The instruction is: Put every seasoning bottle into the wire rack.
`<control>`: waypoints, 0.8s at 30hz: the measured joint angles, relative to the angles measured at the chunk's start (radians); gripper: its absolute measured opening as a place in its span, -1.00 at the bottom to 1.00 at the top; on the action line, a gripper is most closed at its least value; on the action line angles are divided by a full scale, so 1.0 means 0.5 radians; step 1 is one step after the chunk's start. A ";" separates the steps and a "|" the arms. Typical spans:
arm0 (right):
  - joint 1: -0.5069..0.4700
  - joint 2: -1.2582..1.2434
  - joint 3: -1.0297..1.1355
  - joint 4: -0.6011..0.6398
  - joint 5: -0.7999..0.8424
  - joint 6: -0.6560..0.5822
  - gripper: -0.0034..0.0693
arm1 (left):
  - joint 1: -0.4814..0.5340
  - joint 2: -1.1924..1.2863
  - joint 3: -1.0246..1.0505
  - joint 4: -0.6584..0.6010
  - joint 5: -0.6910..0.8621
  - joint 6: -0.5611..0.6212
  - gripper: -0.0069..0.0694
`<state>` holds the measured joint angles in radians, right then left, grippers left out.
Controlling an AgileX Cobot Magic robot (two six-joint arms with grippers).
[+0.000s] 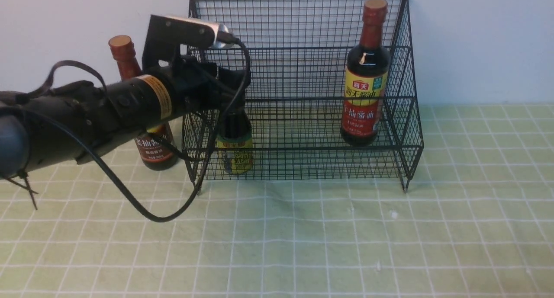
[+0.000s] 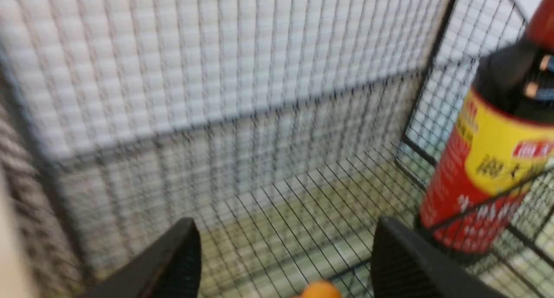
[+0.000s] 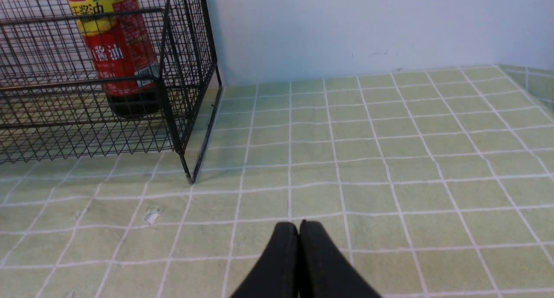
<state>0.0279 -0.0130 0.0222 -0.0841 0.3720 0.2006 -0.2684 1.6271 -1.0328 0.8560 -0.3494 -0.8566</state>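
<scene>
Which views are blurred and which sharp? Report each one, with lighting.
Left wrist view: the wire rack mesh is smeared and the red-labelled soy sauce bottle is soft. Front view: sharp, evenly lit, with a faint shadow on the green checked tablecloth before the rack. Right wrist view: sharp, no glare.

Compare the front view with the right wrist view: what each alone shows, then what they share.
Front only: the left arm at the left end of the wire rack, the short bottle inside there, a brown-label bottle outside. Right wrist only: the right gripper, shut over the green checked cloth. Both: the rack, its red-label bottle, the cloth.
</scene>
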 joint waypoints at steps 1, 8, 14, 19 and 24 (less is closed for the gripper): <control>0.000 0.000 0.000 0.000 0.000 0.000 -0.94 | 0.000 -0.077 0.000 0.013 0.093 -0.004 0.45; 0.000 0.000 0.000 0.000 0.000 0.000 -0.94 | 0.124 -0.448 -0.002 0.017 0.624 -0.001 0.46; 0.000 0.000 0.000 0.000 0.000 0.000 -0.94 | 0.389 -0.493 -0.002 0.015 0.622 -0.018 0.46; 0.000 0.000 0.000 0.000 0.000 0.000 -0.94 | 0.498 -0.337 -0.040 0.005 0.284 -0.033 0.47; 0.000 0.000 0.000 0.000 0.000 0.000 -0.94 | 0.510 -0.084 -0.175 -0.001 0.143 0.051 0.47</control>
<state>0.0279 -0.0130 0.0222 -0.0841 0.3720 0.2006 -0.0132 1.5852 -1.1205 0.8557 -0.2780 -0.8310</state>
